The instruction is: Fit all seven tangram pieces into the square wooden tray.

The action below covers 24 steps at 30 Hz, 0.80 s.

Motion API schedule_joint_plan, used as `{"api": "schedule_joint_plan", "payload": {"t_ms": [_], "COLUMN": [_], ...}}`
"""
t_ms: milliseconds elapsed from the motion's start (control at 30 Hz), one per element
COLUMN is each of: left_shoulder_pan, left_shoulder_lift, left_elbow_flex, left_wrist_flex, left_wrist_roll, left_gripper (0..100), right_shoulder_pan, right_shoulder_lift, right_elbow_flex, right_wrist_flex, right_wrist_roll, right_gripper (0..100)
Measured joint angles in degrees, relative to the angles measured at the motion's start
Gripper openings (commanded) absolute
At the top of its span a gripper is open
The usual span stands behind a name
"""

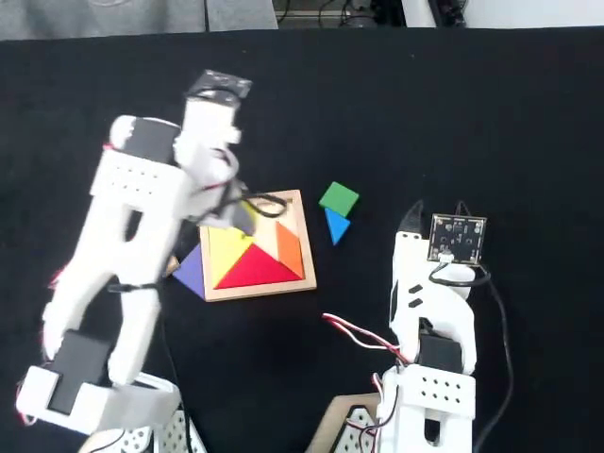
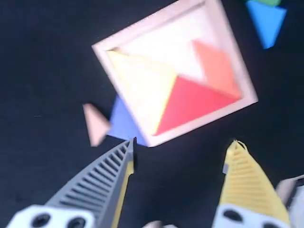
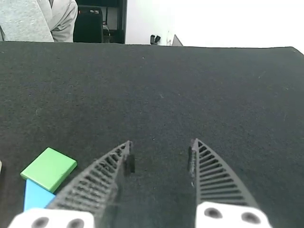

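wooden tray [image 1: 261, 291] w/ 3 pcs [image 1: 257, 268], green square [image 1: 339, 198] outside

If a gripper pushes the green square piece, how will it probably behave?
The green square looks flat and stiff, so it would likely slide, not roll or tip. It touches the blue triangle, so a push that way would probably shift both.

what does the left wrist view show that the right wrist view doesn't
Left wrist view, not the right: the wooden tray holding the yellow piece, red piece and orange piece, a purple piece and pale triangle beside it, the open left gripper. Right wrist view, not the left: the open right gripper. Both: the green square, blue triangle and black table.
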Motion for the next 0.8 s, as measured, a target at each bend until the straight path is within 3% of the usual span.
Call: {"api": "schedule_joint_plan", "payload": {"t_ms": [200, 400, 800], "left_shoulder_pan": [-9.7, -13.1, -13.7], "left_shoulder_lift": [-0.7, -0.7, -0.7], "left_elbow_flex": [0.0, 0.7, 6.9], "left_wrist_flex": [0.8, 3.0, 2.4], "left_wrist_roll": [-13.1, -30.1, -34.9], "left_gripper": [30, 30, 30], "right_shoulder_pan": [-0.3, -0.3, -0.3], "right_shoulder_lift": [0.0, 0.0, 0.0], "right_elbow_flex": [0.0, 0.0, 0.0], "right_wrist_flex": [0.0, 0.0, 0.0], "right_wrist_roll": [0.0, 0.0, 0.0], "right_gripper": [19.8, 19.8, 19.8]}}
